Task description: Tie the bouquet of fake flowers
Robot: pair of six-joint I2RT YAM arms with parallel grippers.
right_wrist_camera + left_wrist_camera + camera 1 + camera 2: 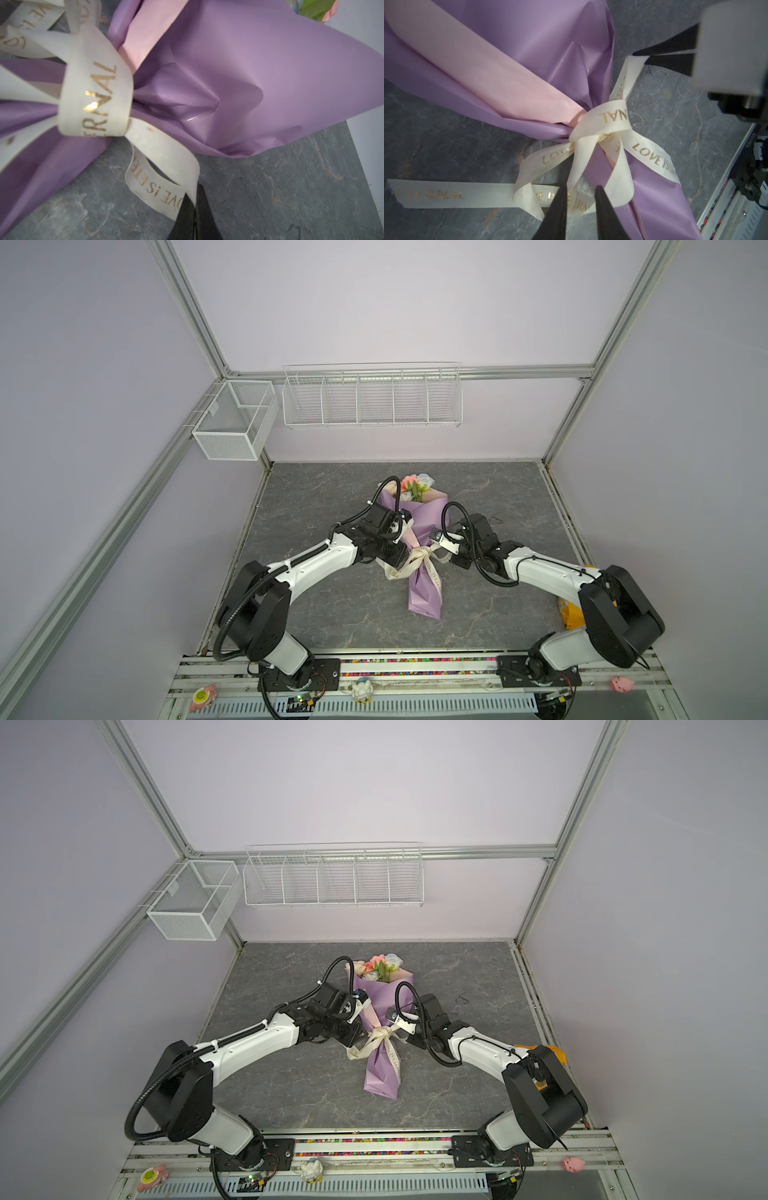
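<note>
Right end effector (195, 212) is clamped on one tail of the cream ribbon (610, 116), which curls from its tips to the knot. Left end effector (581, 207) is only narrowly parted, a ribbon loop showing in the gap, nothing pinched. The bouquet (424, 522) lies on the grey surface (332, 605) between both end effectors, its tied neck just ahead of their tips.

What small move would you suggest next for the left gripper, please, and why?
Probably close the left gripper on the ribbon loop lying between its open fingers: the right gripper pinches the opposite strand, and the knot at the bouquet looks loose.
</note>
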